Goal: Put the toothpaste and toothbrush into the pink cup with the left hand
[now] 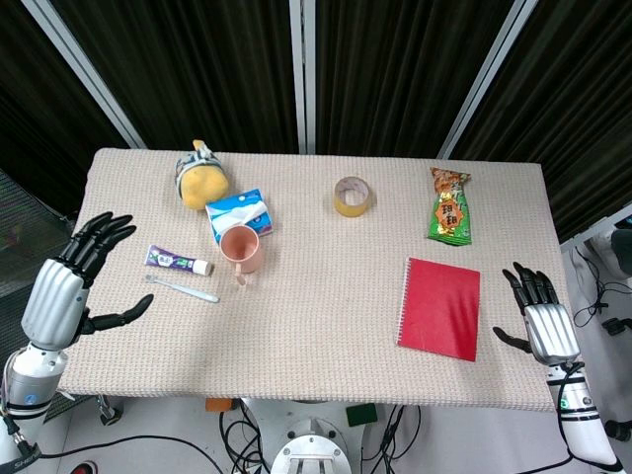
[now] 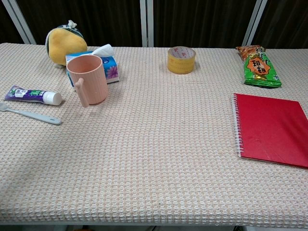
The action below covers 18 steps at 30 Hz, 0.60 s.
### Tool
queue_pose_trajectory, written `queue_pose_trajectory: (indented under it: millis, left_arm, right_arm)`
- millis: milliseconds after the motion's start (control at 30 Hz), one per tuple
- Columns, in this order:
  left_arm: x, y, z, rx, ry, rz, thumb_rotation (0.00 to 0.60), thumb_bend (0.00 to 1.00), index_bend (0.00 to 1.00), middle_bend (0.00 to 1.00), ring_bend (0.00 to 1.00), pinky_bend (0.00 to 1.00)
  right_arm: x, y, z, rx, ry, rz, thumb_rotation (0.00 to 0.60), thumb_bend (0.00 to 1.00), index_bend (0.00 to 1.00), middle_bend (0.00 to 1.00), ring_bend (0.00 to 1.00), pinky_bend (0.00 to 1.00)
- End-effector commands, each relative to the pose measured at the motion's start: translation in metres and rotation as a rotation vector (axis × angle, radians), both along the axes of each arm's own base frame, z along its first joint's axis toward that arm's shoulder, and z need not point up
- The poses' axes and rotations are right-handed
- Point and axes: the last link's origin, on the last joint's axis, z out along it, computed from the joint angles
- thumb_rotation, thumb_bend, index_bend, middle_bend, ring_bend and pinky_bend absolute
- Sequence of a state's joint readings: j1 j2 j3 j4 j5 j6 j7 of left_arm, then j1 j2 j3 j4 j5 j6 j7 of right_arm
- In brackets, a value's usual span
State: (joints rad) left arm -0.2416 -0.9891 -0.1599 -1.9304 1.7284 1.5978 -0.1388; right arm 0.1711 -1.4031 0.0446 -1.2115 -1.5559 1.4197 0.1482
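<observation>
A pink cup (image 1: 242, 251) (image 2: 88, 78) stands upright on the left half of the table, its handle toward the front. A purple toothpaste tube (image 1: 179, 261) (image 2: 32, 95) with a white cap lies flat just left of the cup. A pale toothbrush (image 1: 183, 287) (image 2: 30, 114) lies in front of the tube. My left hand (image 1: 72, 281) hovers at the table's left edge, left of both, fingers spread and holding nothing. My right hand (image 1: 540, 318) hovers open over the table at its right edge. The chest view shows neither hand.
A blue tissue pack (image 1: 240, 214) (image 2: 102, 61) sits right behind the cup, with a yellow plush toy (image 1: 200, 176) (image 2: 64, 43) further back. A yellow tape roll (image 1: 353, 196) (image 2: 181, 59), a green snack bag (image 1: 450, 206) (image 2: 259, 66) and a red notebook (image 1: 440, 307) (image 2: 271, 128) lie to the right.
</observation>
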Motion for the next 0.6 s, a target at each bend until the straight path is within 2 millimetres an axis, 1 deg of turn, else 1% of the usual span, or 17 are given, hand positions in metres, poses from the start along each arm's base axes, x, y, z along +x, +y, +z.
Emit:
queue_pose_trajectory:
  millis: [33, 233, 367, 500, 600]
  left_arm:
    - [-0.001, 0.000, 0.000, -0.002, -0.002, 0.003, 0.457, 0.21, 0.14, 0.13, 0.09, 0.21]
    - [-0.002, 0.001, -0.002, -0.011, -0.001, 0.004, 0.457, 0.21, 0.14, 0.13, 0.09, 0.21]
    - [-0.003, 0.003, -0.003, -0.013, 0.014, 0.010, 0.463, 0.21, 0.14, 0.13, 0.09, 0.21]
    - [-0.010, 0.012, -0.005, -0.014, 0.048, 0.056, 0.497, 0.21, 0.14, 0.13, 0.09, 0.21]
    - [-0.020, 0.021, -0.009, -0.034, 0.076, 0.112, 0.494, 0.21, 0.15, 0.13, 0.09, 0.21]
  right_arm:
    - [0.000, 0.000, 0.000, -0.001, 0.000, 0.001, 0.600, 0.34, 0.00, 0.00, 0.00, 0.00]
    - [-0.002, 0.002, 0.000, 0.018, -0.004, 0.007, 0.600, 0.33, 0.00, 0.00, 0.00, 0.00]
    - [-0.001, 0.002, 0.005, -0.002, -0.006, 0.018, 0.600, 0.33, 0.00, 0.00, 0.00, 0.00]
    - [0.005, -0.001, 0.014, -0.035, -0.014, 0.035, 0.600, 0.36, 0.00, 0.00, 0.00, 0.00]
    - [0.013, -0.004, 0.021, -0.063, -0.053, 0.054, 0.600, 0.36, 0.00, 0.00, 0.00, 0.00]
